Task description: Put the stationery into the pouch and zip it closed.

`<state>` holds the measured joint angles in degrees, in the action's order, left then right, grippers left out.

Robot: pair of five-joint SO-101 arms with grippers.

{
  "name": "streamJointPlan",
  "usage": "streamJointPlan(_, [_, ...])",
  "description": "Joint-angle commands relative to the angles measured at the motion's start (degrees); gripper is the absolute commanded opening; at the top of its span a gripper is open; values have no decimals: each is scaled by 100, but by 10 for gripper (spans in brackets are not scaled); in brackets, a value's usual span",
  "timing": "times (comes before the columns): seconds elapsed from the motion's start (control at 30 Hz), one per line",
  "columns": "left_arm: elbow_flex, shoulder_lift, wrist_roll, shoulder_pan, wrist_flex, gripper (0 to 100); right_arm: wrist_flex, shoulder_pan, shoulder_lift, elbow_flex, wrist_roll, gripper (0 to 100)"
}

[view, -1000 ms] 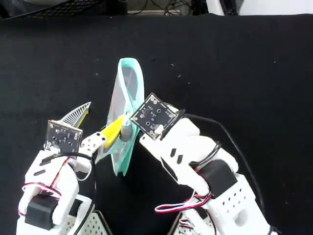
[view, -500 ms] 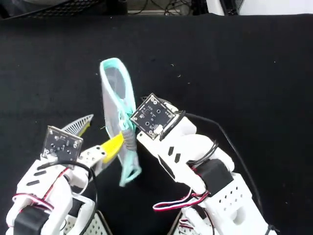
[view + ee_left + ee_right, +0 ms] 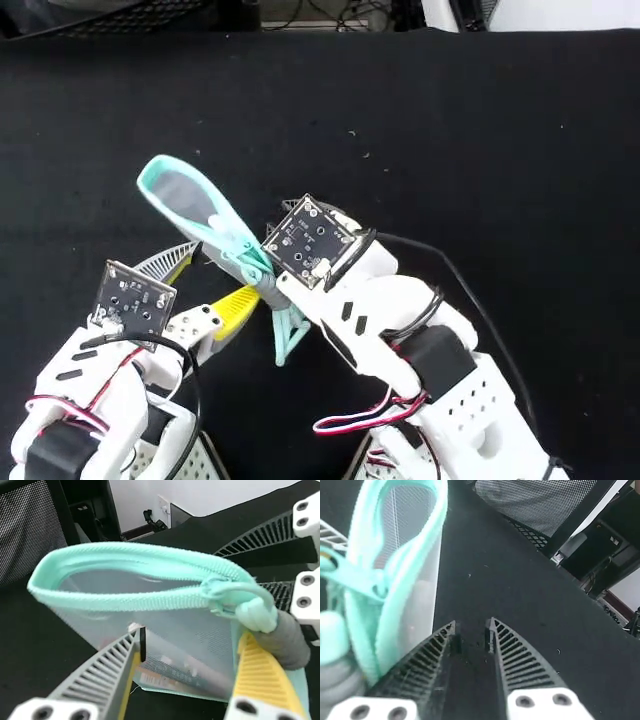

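Note:
The teal mesh pouch point(image 3: 185, 200) lies tilted, its open end toward the far left and its other end by the grey pull handle point(image 3: 268, 292). The zipper stands partly open, and some items show dimly through the mesh point(image 3: 165, 672). My left gripper point(image 3: 192, 637) is open, its ribbed finger and yellow finger point(image 3: 235, 307) both on the near side of the pouch point(image 3: 150, 625). The teal pull loop point(image 3: 255, 615) and grey handle point(image 3: 287, 640) sit by the yellow finger. My right gripper point(image 3: 471, 625) is beside the pouch point(image 3: 405, 540), fingers a narrow gap apart with nothing between them.
The black table cloth point(image 3: 480, 150) stretches bare to the far side and to the right. The right arm's body point(image 3: 400, 330) crowds the near right, with a gap between it and the left arm point(image 3: 110, 370). A mesh chair back point(image 3: 535, 500) stands beyond the table.
The pouch's open end has swung from pointing away to leaning far left, and its lower end shifted right. The left arm pulled back slightly toward the near edge.

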<state>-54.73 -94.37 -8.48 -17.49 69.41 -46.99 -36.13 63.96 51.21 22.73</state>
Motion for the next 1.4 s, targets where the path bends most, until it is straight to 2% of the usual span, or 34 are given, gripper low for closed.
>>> streamJointPlan(0.0, [268,26,0,-163,0,312,158,-264,22,-207,-70,103])
streamJointPlan(0.23, [409,26,35,-163,9,312,158,-264,13,-207,-44,103])
streamJointPlan(0.37, [664,18,35,-180,273,314,158,-255,13,-207,-35,103])
streamJointPlan(0.6, [523,18,44,-1015,229,310,158,-264,13,-207,-62,103])
streamJointPlan(0.73, [242,18,44,-646,-105,310,123,-273,13,-207,-44,103])
streamJointPlan(1.03, [127,18,-9,66,-229,313,-105,-273,22,-198,-26,103])
streamJointPlan(1.27, [-426,18,-9,558,-897,309,-264,-255,57,-233,-18,103])
streamJointPlan(1.37, [-444,18,-9,497,-932,231,-264,-255,57,-365,-62,103])
